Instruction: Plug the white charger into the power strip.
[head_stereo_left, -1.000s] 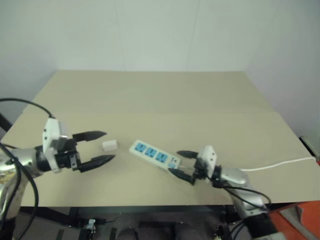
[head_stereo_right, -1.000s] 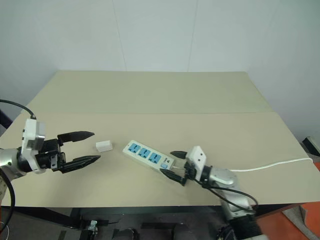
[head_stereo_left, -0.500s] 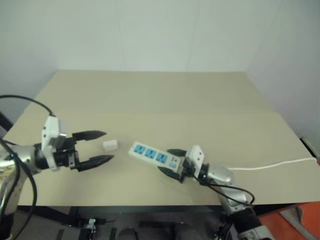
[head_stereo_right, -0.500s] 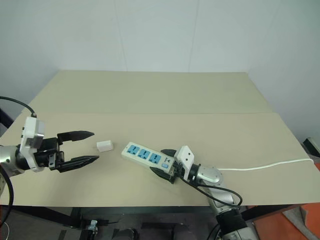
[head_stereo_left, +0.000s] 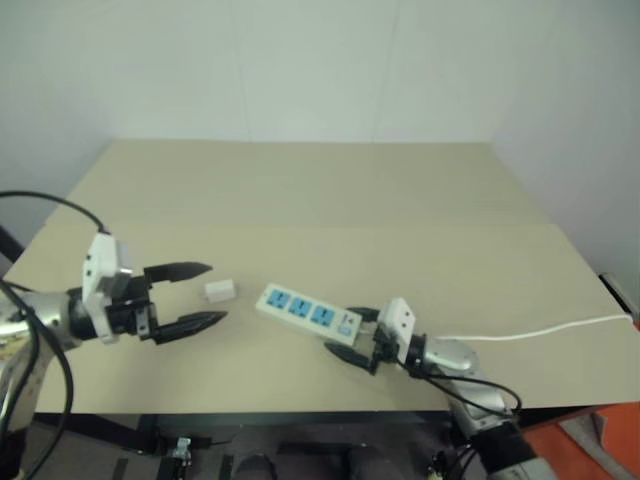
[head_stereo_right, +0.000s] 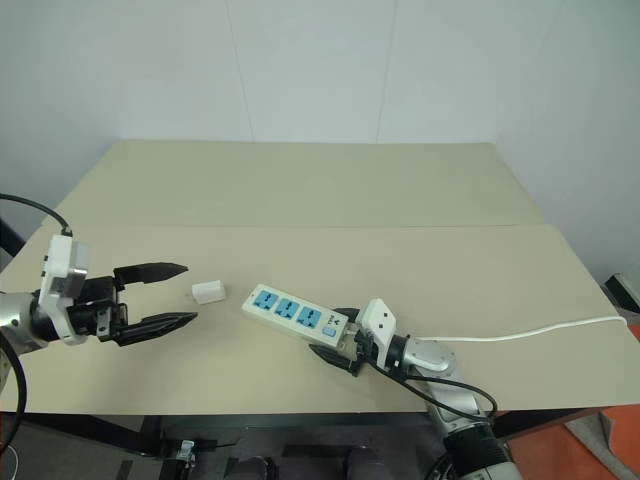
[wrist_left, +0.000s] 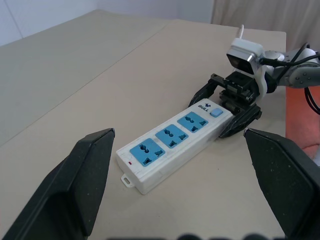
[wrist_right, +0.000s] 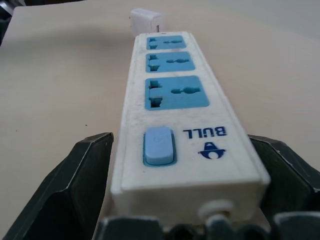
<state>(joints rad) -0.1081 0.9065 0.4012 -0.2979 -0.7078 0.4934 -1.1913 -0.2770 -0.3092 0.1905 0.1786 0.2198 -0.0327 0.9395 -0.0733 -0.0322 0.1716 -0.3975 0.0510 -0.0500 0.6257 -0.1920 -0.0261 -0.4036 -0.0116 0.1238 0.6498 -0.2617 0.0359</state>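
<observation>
Straddling the switch end of the power strip (head_stereo_right: 297, 315) with my right gripper (head_stereo_right: 335, 345), I have its fingers spread, one on each side, clamping nothing. My left gripper (head_stereo_right: 175, 293) hovers spread beside the white charger (head_stereo_right: 208, 292), which lies on the table (head_stereo_right: 400, 200) just beyond the strip's far end.

Power strip (head_stereo_left: 308, 311): white casing, three blue sockets in a row, a pale blue switch with blue "BULL" lettering and a small blue logo beside it, a tiny red mark at the far end, thin white cable (head_stereo_left: 540, 331). Charger (head_stereo_left: 220, 290): plain white, no markings. Both grippers carry black fingers (wrist_left: 92, 167) under white blocks; table (head_stereo_left: 300, 190) is uniform beige, wall (head_stereo_left: 300, 60) pale grey-white.
</observation>
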